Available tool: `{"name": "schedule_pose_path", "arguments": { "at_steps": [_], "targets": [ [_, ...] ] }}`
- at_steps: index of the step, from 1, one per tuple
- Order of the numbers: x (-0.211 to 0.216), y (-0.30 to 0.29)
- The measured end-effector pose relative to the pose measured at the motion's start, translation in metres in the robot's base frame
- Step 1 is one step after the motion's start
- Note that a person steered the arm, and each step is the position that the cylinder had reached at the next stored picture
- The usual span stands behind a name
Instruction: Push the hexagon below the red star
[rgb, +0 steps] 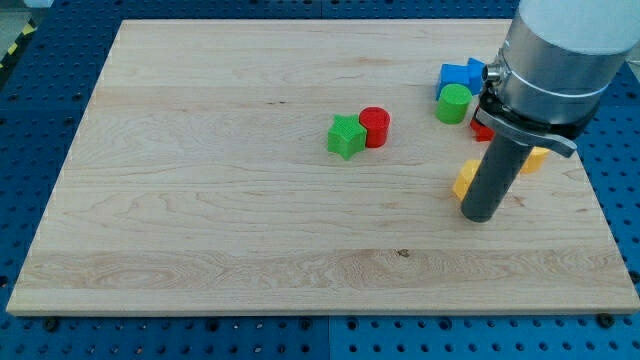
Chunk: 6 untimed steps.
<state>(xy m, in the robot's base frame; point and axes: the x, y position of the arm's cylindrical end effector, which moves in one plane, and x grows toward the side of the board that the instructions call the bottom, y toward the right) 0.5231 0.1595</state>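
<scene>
On the board's (200, 200) right, my tip (480, 215) touches one yellow block (464, 178); no fingers fitted

From my remote seat, the desk (220, 200) is a pale wooden board with fine grain running left to right and a few small dark knots, one near the front edge. Under and around it I see a blue perforated base (40, 120), dotted with regular rows of holes, showing on the left, the right and along the near edge. At the far left corner a strip of yellow-black hazard tape (14, 45) crosses. Light is even and soft.
</scene>
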Motion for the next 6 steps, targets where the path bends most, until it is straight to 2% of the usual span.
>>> {"name": "schedule_pose_path", "arguments": {
  "at_steps": [1,2,4,6],
  "targets": [
    [-0.02,0.0],
    [-0.021,-0.005],
    [-0.038,-0.044],
    [-0.041,-0.019]
  ]
}}
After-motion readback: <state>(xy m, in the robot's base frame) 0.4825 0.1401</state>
